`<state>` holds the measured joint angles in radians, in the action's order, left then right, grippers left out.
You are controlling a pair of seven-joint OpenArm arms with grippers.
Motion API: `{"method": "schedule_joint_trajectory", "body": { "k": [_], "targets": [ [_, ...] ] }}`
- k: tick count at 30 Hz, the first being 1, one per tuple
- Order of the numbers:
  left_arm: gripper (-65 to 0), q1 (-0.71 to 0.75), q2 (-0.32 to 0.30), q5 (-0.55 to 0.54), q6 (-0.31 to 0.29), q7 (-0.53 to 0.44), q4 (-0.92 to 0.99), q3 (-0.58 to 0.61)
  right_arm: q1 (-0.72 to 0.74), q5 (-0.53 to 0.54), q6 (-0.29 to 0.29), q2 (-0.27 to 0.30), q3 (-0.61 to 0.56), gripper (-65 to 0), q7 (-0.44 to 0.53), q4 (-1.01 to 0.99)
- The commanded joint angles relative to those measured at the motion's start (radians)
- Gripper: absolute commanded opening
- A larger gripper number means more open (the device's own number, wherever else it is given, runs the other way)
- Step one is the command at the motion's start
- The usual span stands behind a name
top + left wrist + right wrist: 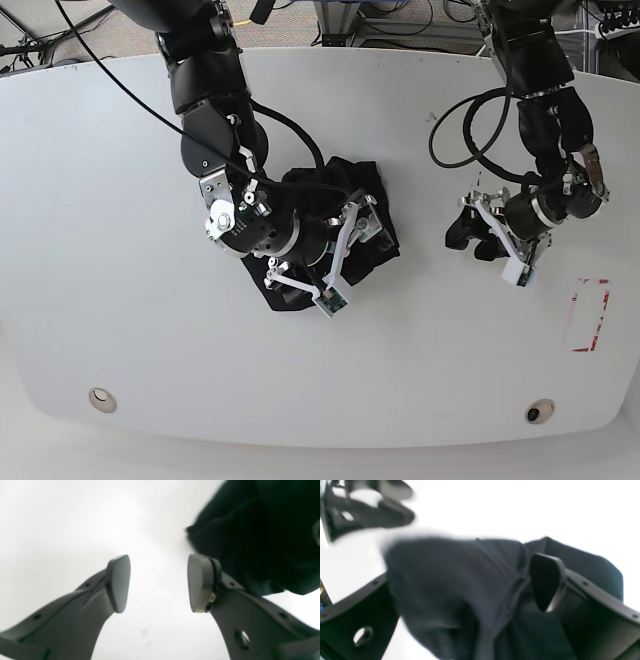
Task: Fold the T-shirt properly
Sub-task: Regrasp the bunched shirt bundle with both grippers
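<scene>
**Shirt bundled mid-table, folding still to be done**

Going left to right in the base view. My right gripper (pixel 335 262) sits over the T-shirt (pixel 372 190), which lies as a compact black bundle a little left of centre on the white table (pixel 100 250). In the right wrist view the jaws stand wide apart with cloth (pixel 450 585) bunched between and across them; one pad (pixel 545 580) shows clear of the fabric, the other is hidden behind it. I read that as released, not pinching, though cloth is draped on the fingers.

Further right, well apart from the shirt, my left gripper (pixel 480 235) hangs over bare table. In the left wrist view its jaws are partly open with nothing between the pads (pixel 120 582); the shirt's edge (pixel 262 537) lies just beside it, not touching.

My judgement: the shirt is only crumpled in a heap, so the main folds are still to be made. Edges look lumpy, not square. Left to do: grasp the shirt, spread it out flat, then fold it. The white printed word I cannot see.
</scene>
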<state>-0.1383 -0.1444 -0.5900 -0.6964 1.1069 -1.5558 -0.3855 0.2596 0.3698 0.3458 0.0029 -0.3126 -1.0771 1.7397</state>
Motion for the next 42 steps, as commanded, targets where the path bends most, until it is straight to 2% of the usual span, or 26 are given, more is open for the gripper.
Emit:
{"method": "schedule_joint_trajectory", "body": {
  "k": [1,3,6,10,14,17,19,21,23,28,31,34,42],
  "targets": [
    [-31.3,-0.013,-0.054,-0.046,-0.002,-0.021,-0.025,-0.045,0.019,0.016,0.005,-0.044,-0.067,-6.8,0.028,0.015],
    [-31.3,-0.002,-0.091,-0.051,-0.002,-0.021,-0.024,-0.074,0.017,-0.002,0.005,-0.071,-0.116,-6.8,0.041,0.013],
    [-31.3,0.010,-0.114,-0.051,-0.002,-0.020,-0.041,-0.102,0.016,-0.022,0.005,-0.120,-0.144,-6.8,0.070,0.012],
    [-31.3,0.047,-0.151,-0.051,-0.002,0.011,-0.067,-0.152,0.014,-0.022,0.005,-0.140,-0.144,-6.8,0.096,0.004],
    [-31.3,0.053,-0.154,-0.049,-0.002,0.011,-0.062,-0.148,0.017,-0.035,0.005,-0.140,-0.141,-6.8,0.166,-0.007],
    [-31.3,0.056,-0.156,-0.046,-0.002,0.012,-0.062,-0.148,0.004,-0.022,0.005,-0.133,-0.075,-6.8,0.165,-0.005],
    [-31.3,0.056,-0.153,-0.045,-0.002,0.012,-0.058,-0.148,-0.021,-0.021,0.005,-0.106,-0.044,-7.0,0.165,-0.002],
    [-31.3,0.056,-0.151,-0.045,-0.002,0.012,-0.058,-0.105,-0.049,-0.016,0.006,-0.076,-0.036,-11.1,0.165,0.019],
    [-31.3,0.056,-0.156,-0.045,-0.002,0.012,-0.058,-0.048,-0.073,-0.001,0.006,-0.050,-0.029,-18.2,0.165,0.046],
    [-31.3,0.052,-0.145,-0.048,-0.002,0.008,-0.067,0.081,-0.105,0.002,0.020,0.006,0.026,-45.3,0.165,0.047],
    [-31.3,0.049,-0.105,-0.048,-0.002,0.008,-0.067,0.161,-0.121,0.004,0.057,0.033,0.105,-60.6,0.165,0.044],
    [-31.3,0.045,-0.065,-0.048,-0.002,0.008,-0.067,0.219,-0.112,0.004,0.089,0.061,0.155,-64.8,0.168,-0.007],
    [-31.3,-0.001,0.016,-0.046,-0.002,0.008,-0.067,0.391,0.002,0.013,0.106,0.136,0.277,-64.8,0.171,-0.123]
  ]
}}
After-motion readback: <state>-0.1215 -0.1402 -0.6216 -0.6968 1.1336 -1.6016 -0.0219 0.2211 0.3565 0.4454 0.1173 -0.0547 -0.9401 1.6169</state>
